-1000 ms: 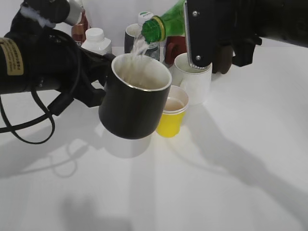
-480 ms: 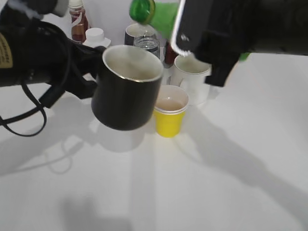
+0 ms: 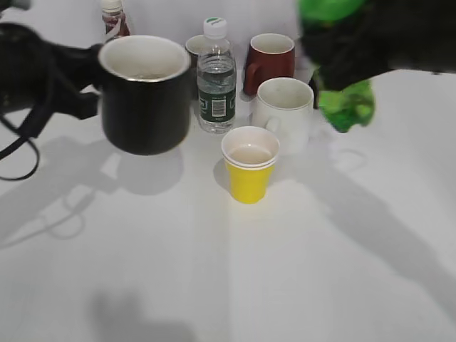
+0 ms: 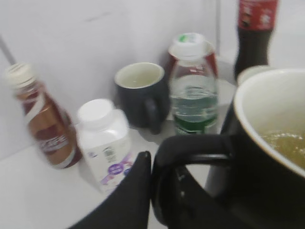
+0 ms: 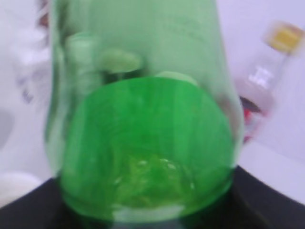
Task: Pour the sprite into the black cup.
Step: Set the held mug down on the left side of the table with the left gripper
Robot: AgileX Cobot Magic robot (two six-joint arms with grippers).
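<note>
The black cup (image 3: pixel 142 92) hangs in the air at the left, level, mouth up. My left gripper (image 3: pixel 87 78) is shut on its loop handle (image 4: pixel 190 143). The left wrist view shows pale fizzy liquid (image 4: pixel 286 143) inside the cup's white interior, and one finger (image 4: pixel 138 191) pressed against the handle. The sprite (image 3: pixel 345 103) is a blurred green bottle at the upper right, held about upright by my right gripper (image 3: pixel 356 53), well apart from the cup. It fills the right wrist view (image 5: pixel 143 119), with liquid pooled at its lower end.
On the table stand a clear water bottle (image 3: pixel 216 78), a dark red mug (image 3: pixel 271 60), a white mug (image 3: pixel 285 114), a yellow paper cup (image 3: pixel 249 167), a narrow dark mug (image 4: pixel 140 93), a brown bottle (image 3: pixel 114 18), a small white bottle (image 4: pixel 102 138) and a cola bottle (image 4: pixel 252 28).
The sprite was tipped over the cup and pouring. It has swung back upright and away to the right. The cup has moved left and levelled out.
</note>
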